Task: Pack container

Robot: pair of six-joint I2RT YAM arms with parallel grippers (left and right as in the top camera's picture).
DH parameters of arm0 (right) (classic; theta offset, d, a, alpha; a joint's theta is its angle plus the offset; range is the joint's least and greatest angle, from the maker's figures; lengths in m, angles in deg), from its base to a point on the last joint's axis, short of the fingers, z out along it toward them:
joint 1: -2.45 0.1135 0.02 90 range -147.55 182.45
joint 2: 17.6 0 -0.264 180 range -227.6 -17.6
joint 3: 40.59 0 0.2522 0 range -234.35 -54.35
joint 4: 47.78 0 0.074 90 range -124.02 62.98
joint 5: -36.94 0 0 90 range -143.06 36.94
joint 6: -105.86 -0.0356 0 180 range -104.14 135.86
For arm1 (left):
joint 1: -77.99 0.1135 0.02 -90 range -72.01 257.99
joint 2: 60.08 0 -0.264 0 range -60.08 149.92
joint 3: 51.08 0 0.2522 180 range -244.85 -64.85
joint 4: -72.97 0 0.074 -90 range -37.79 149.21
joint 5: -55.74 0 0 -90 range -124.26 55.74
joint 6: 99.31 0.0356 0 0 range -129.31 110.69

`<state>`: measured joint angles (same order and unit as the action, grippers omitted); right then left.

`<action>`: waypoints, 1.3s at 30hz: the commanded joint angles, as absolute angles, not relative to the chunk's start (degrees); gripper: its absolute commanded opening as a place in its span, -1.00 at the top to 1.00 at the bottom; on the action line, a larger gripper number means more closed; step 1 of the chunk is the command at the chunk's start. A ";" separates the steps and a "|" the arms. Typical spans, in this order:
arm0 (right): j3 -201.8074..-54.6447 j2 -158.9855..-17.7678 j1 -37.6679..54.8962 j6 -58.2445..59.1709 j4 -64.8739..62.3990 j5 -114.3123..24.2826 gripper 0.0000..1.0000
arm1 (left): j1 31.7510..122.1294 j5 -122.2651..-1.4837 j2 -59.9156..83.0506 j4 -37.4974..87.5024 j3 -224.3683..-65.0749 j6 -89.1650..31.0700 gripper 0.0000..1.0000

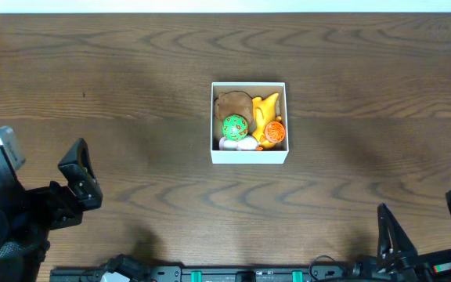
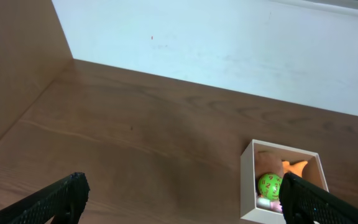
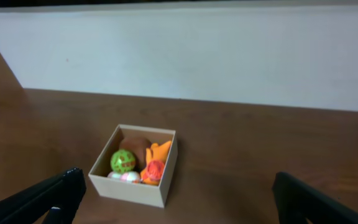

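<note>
At frame centre, the small white cardboard box (image 1: 249,156) is holding colourful toys (image 1: 235,125); left gripper (image 2: 185,205) and right gripper (image 3: 180,202) are idling wide-spread, empty, packing seemingly done.

1 container (image 1: 249,159), 1 grn ball (image 1: 235,126), 1 org ball (image 1: 275,131), 1 brn toy (image 1: 232,103), 1 ylw toy (image 1: 265,106)

Brightness: overhead view even and clear; both wrist views dimmer.
Shadows: soft dark patches on the table (image 1: 143,110), ahead of the left pincer (image 2: 182,193) and the right pincer (image 3: 179,186).
Focus: right wrist view hazy; its fingers (image 3: 48,196) blurred black.
Wall (image 2: 229,43): pale, washed, far beyond both.
</note>
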<state>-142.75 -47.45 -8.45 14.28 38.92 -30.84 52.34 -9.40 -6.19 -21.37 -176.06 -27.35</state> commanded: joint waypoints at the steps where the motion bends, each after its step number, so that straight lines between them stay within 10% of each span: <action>1: -142.75 -47.45 -7.99 15.54 39.08 -31.26 -0.98 | 52.58 -8.22 -6.17 -21.35 -176.13 -27.64 -0.96; 39: -69.88 -21.64 -0.10 31.39 -2.34 -28.85 -0.99 | 52.58 -8.22 -6.17 -21.35 -176.13 -27.64 -0.96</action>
